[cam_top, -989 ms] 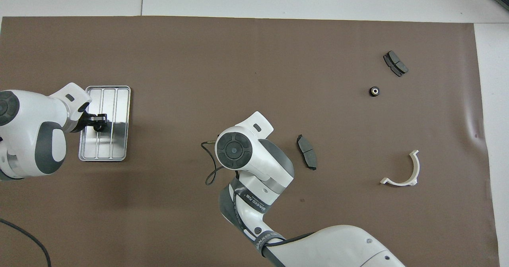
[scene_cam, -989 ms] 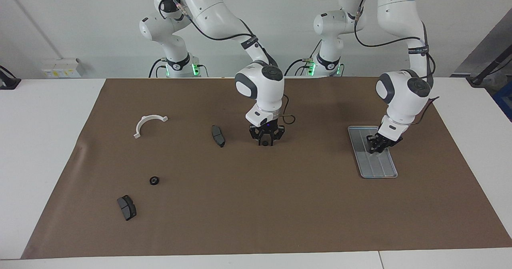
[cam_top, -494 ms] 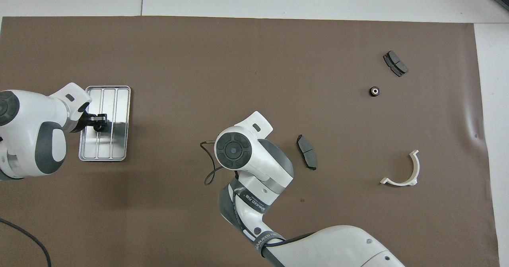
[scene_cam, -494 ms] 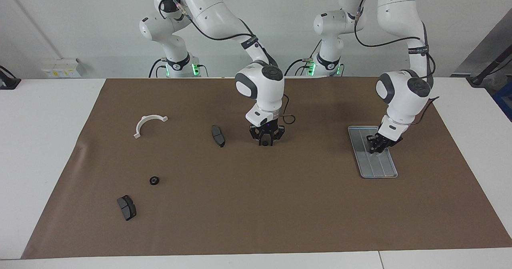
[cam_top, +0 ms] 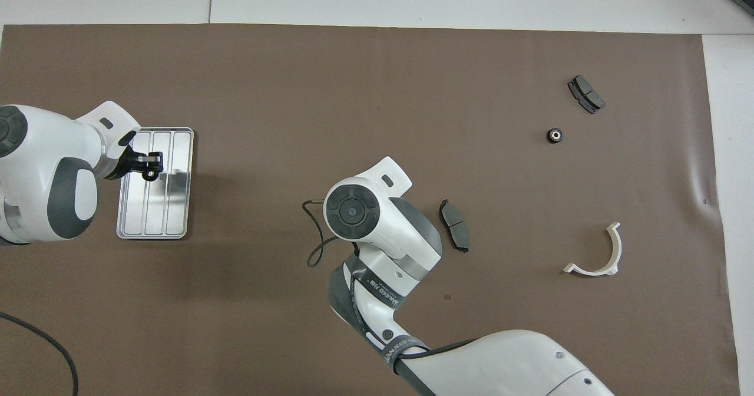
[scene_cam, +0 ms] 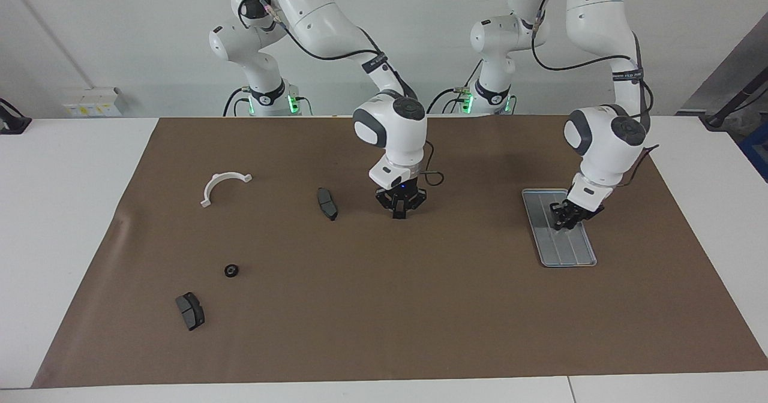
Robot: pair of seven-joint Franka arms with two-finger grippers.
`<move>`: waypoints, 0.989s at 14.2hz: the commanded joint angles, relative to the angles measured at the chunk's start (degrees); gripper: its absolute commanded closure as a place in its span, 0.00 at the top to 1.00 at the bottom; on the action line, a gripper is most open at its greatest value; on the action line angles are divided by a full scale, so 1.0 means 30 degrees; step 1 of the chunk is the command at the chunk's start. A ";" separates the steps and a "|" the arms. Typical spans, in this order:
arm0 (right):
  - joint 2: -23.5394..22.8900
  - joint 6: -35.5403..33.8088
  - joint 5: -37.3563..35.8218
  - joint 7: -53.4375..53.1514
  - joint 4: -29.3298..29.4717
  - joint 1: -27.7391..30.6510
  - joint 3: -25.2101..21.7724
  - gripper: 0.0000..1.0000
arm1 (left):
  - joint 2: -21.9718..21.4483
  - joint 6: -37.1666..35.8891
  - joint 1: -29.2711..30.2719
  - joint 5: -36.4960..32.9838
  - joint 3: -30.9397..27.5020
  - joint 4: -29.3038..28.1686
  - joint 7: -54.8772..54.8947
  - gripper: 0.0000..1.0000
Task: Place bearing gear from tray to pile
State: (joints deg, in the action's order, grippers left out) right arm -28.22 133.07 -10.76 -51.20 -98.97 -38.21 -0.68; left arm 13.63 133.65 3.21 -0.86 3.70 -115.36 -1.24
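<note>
1. The left end effector (scene_cam: 566, 219) hangs over the tray (scene_cam: 570, 253), above the half of it farther from the robots. Its fingers are drawn close together, with nothing between them.
2. The right end effector (scene_cam: 398, 213) points straight down, low over the middle of the brown mat (scene_cam: 420, 307). Its fingertips are together, and I see nothing between them. I cannot tell whether the tips touch the mat.
3. The tray is at the left arm's end of the surface and well apart from the pile.
4. The pile lies scattered toward the right arm's end:
   - a white bracket (scene_cam: 223, 186);
   - one dark brake pad (scene_cam: 327, 204) just beside the right end effector;
   - a second brake pad (scene_cam: 190, 310) farther from the robots.
5. A loose gear (scene_cam: 231, 270) sits on the mat between the bracket and the second brake pad, touching neither.
6. The tray is flat and silver, with lengthwise ridges, and nothing lies on the part I can see.
7. The surface (scene_cam: 66, 223) is white, and the mat covers most of it. A plain white wall stands past the arm bases, where green lights glow. A black cable loops beside the right arm's wrist.
</note>
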 commanded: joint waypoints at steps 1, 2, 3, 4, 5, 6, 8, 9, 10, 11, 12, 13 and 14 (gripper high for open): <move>0.1550 -0.1081 0.0741 0.2581 0.0003 0.2505 0.0256 0.00 | 0.0466 -0.1482 -0.1213 -0.0065 -0.0178 0.1598 -0.1983 0.00; 0.1757 -0.1200 0.1181 0.3898 0.0003 0.3354 0.0256 0.00 | 0.0437 -0.1600 -0.1623 -0.0065 -0.0178 0.1599 -0.2802 0.00; 0.1788 -0.1230 0.1302 0.5043 0.0003 0.4174 0.0256 0.00 | 0.0378 -0.1659 -0.2149 -0.0065 -0.0178 0.1599 -0.3739 0.00; 0.1760 -0.1056 0.1303 0.6040 0.0003 0.5053 0.0256 0.00 | 0.0349 -0.1834 -0.2908 -0.0065 -0.0178 0.1599 -0.4908 0.00; 0.1701 -0.0880 0.1332 0.6978 -0.0026 0.5961 0.0256 0.00 | 0.0349 -0.1922 -0.3612 -0.0065 -0.0178 0.1628 -0.6225 0.00; 0.1614 -0.0821 0.1390 0.8003 -0.0026 0.6956 0.0256 0.00 | 0.0320 -0.1952 -0.4199 -0.0065 -0.0149 0.1628 -0.7659 0.00; 0.1321 0.0112 0.2701 1.0230 -0.0230 0.8513 0.0256 0.00 | 0.0290 -0.1953 -0.5634 -0.0065 -0.0148 0.1657 -1.0328 0.00; 0.1088 0.0320 0.3289 1.0849 -0.0231 0.8925 0.0256 0.00 | 0.0261 -0.1953 -0.6366 -0.0065 -0.0148 0.1628 -1.1529 0.00; 0.0883 0.0496 0.3411 1.1087 -0.0202 0.9335 0.0256 0.00 | 0.0232 -0.1953 -0.6953 -0.0065 -0.0148 0.1628 -1.2730 0.00; 0.0591 0.0875 0.3412 1.1379 -0.0231 0.9658 0.0227 0.00 | 0.0231 -0.1894 -0.7597 -0.0065 -0.0148 0.1628 -1.3786 0.00; 0.0298 0.1169 0.3412 1.2020 -0.0231 1.0096 0.0255 0.00 | 0.0231 -0.1836 -0.8242 -0.0065 -0.0148 0.1599 -1.4783 0.00; 0.0034 0.1578 0.3412 1.2201 -0.0231 1.0304 0.0256 0.00 | 0.0231 -0.1661 -0.8886 -0.0065 -0.0119 0.1599 -1.5779 0.00; -0.0056 0.1698 0.3412 1.2202 -0.0231 1.0277 0.0256 0.00 | 0.0202 -0.1602 -0.9589 -0.0065 -0.0119 0.1570 -1.6717 0.00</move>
State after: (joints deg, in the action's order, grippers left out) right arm -27.53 136.21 -2.08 -16.74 -99.39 -8.43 -0.77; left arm 14.05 129.51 -21.82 -0.86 4.27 -111.62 -46.26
